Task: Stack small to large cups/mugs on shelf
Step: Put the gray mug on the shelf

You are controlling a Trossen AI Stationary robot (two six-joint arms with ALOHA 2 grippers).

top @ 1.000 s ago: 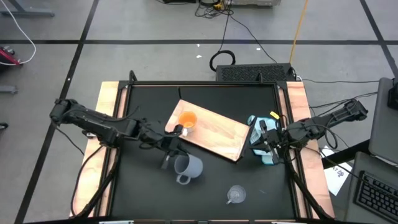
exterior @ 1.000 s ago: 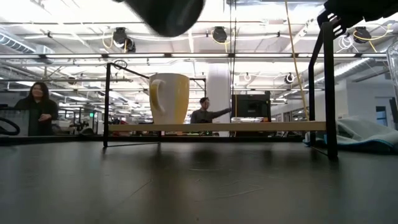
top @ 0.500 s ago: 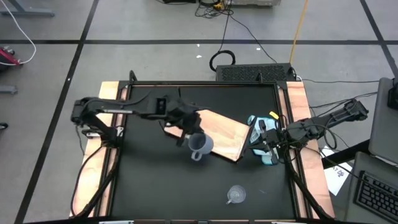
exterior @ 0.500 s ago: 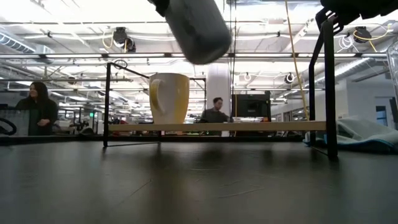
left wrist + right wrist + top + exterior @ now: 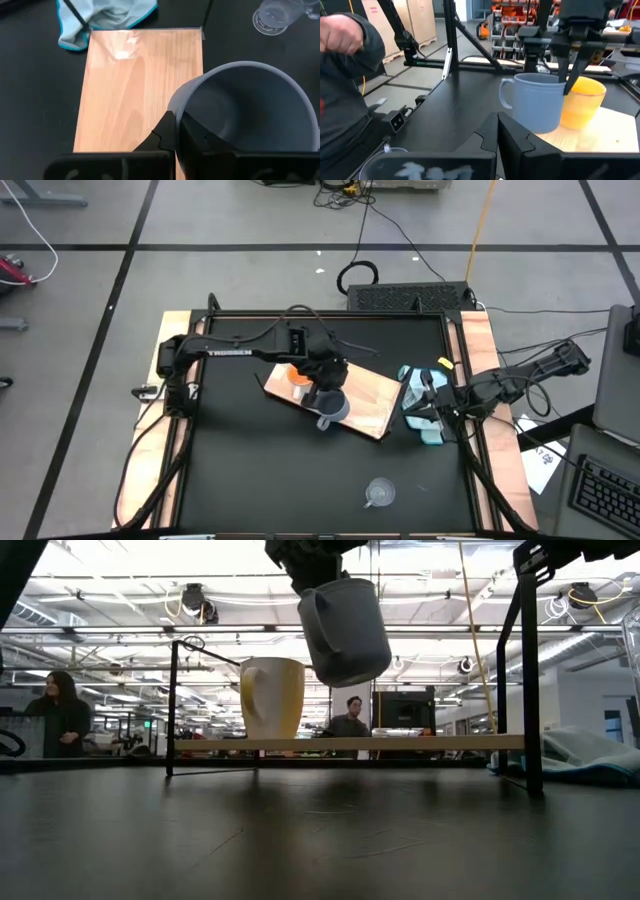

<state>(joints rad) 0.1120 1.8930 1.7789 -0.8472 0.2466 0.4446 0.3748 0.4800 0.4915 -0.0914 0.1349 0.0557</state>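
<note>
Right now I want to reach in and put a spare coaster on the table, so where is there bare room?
The near black tabletop is bare except for the clear glass cup. The shelf is free toward the light blue cloth. It is crowded around the orange mug, where the left gripper holds the grey-blue mug in the air.

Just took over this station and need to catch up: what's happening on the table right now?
The left tool holds the grey-blue mug by its rim in the air over the wooden shelf. The orange mug already stands on the shelf. The glass cup sits on the black table near the front edge, untouched. The right tool waits at the right side by the light blue cloth.
</note>
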